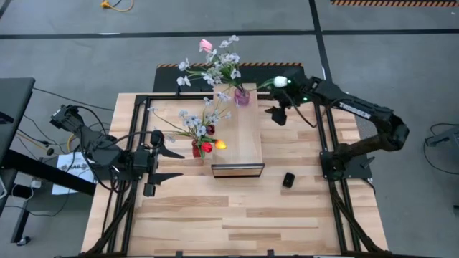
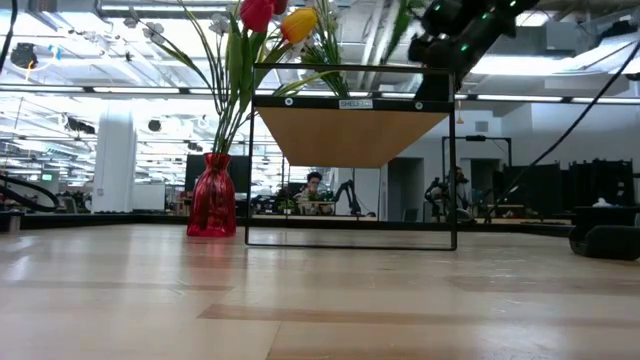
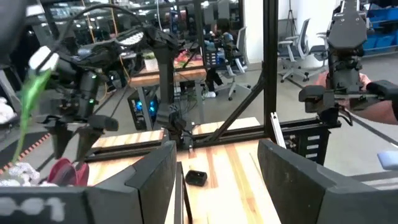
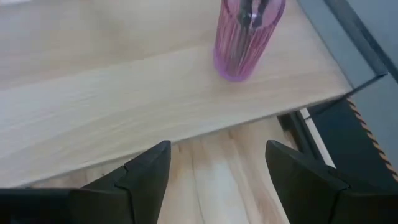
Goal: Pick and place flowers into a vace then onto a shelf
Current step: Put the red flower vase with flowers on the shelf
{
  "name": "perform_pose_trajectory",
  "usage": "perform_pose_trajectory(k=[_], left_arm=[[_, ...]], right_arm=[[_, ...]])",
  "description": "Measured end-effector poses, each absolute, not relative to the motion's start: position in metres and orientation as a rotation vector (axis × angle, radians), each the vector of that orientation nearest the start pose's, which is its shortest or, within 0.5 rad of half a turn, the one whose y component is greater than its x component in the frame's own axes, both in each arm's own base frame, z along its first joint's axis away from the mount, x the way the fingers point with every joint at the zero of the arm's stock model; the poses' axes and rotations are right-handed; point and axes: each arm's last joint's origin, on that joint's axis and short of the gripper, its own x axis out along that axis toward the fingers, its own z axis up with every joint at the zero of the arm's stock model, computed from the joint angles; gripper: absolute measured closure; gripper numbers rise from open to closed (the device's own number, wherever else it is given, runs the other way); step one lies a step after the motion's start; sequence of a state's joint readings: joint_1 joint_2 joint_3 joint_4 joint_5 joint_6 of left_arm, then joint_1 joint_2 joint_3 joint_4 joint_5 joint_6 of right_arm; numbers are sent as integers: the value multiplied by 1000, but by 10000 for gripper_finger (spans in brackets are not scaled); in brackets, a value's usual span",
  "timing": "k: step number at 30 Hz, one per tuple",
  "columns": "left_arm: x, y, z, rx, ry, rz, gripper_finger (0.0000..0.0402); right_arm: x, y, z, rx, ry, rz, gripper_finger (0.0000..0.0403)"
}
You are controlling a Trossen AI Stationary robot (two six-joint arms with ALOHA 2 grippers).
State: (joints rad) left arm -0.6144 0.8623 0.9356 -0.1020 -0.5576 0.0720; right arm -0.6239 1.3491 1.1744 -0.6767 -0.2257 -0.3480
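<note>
Flowers [image 1: 215,68] stand in the pink vase [image 1: 242,96] on the shelf [image 1: 240,136], just beside the spread, empty right hand [image 1: 281,115]; left hand [image 1: 163,163] waits spread near the red vase [image 1: 198,149].

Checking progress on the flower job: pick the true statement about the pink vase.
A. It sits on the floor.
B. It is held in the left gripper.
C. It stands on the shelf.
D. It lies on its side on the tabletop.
C: the pink vase stands upright on the shelf, near its far end in the high view.
</note>
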Motion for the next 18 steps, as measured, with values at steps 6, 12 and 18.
perform_pose_trajectory(k=[6, 12, 18], left_arm=[[156, -91, 384, 94, -22, -54, 184], [156, -91, 384, 89, -20, -52, 184], [156, -91, 384, 87, -19, -52, 184]], right_arm=[[207, -141, 331, 20, 746, -263, 147], [190, -129, 350, -18, 672, -276, 147], [186, -125, 361, -48, 598, -290, 147]])
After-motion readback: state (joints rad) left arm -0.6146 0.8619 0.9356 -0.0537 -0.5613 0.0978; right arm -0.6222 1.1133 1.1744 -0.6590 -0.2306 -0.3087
